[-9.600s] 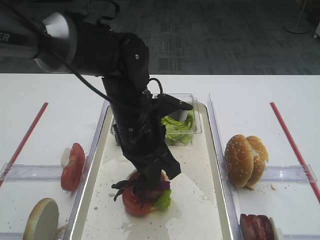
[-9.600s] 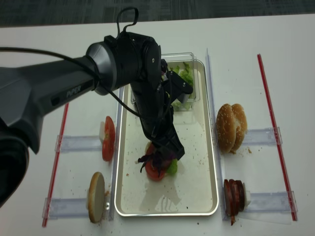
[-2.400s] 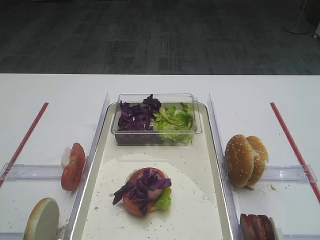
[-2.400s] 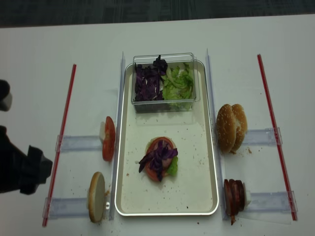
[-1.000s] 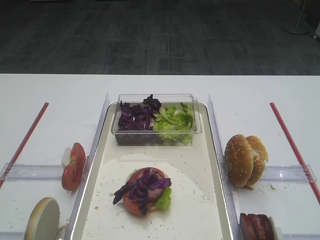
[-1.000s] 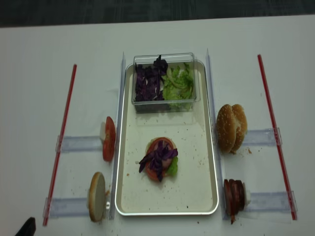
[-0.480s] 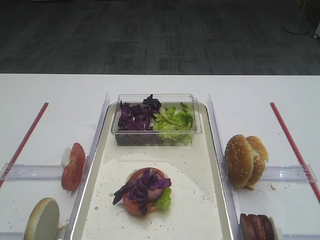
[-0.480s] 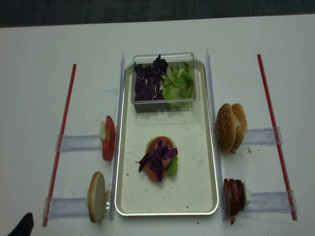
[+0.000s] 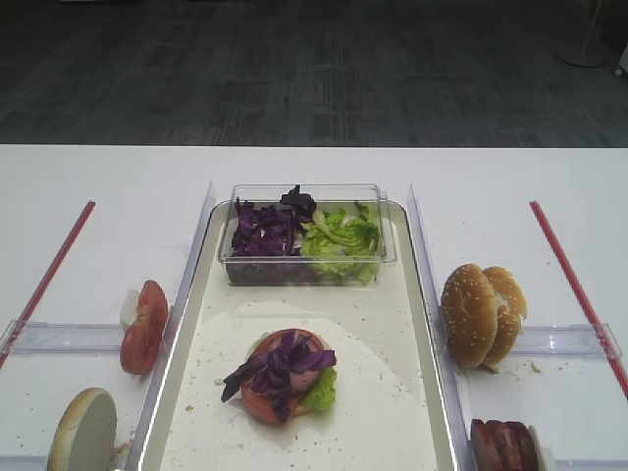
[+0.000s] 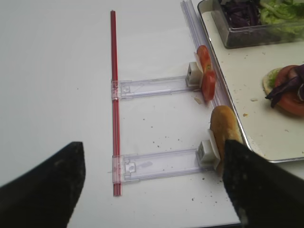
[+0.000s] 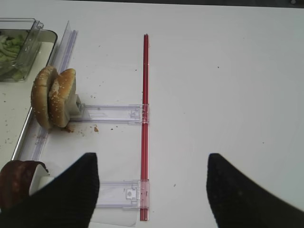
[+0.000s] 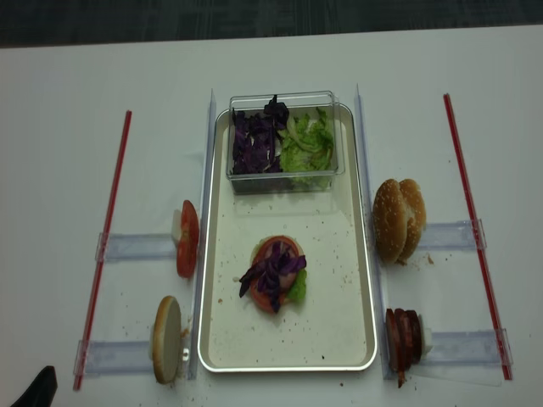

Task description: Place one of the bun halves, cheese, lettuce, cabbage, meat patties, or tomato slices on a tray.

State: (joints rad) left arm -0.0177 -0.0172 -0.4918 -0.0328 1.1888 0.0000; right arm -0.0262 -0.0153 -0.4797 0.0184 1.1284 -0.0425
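The tray [image 9: 424, 324] lies mid-table, its silver rim [image 12: 371, 280] bright. On its floor sits a tomato slice [image 9: 265, 400] topped with purple cabbage [image 9: 280, 365], lettuce [image 9: 320, 392] poking out beside it. Two bun halves [image 9: 481, 314] stand on edge to the right, and one bun half [image 9: 83, 432] stands at the front left. Tomato slices [image 9: 142, 326] stand left of the tray and meat patties [image 9: 502, 444] at the front right. No cheese is in view. My left gripper [image 10: 153, 152] is open over bare table left of the tray. My right gripper [image 11: 152, 159] is open right of the buns [image 11: 52, 97].
A clear box [image 9: 306, 257] at the tray's far end holds more cabbage [image 9: 263, 228] and lettuce [image 9: 341, 235]. Clear plastic holders [image 9: 69, 338] and red strips [image 9: 47, 280] flank the tray on both sides. A dark tip of the left arm [image 12: 34, 392] shows at the front left corner.
The left arm, earlier down over the stack on the tray, has drawn back to the front left corner. Over the last second nothing on the table has moved.
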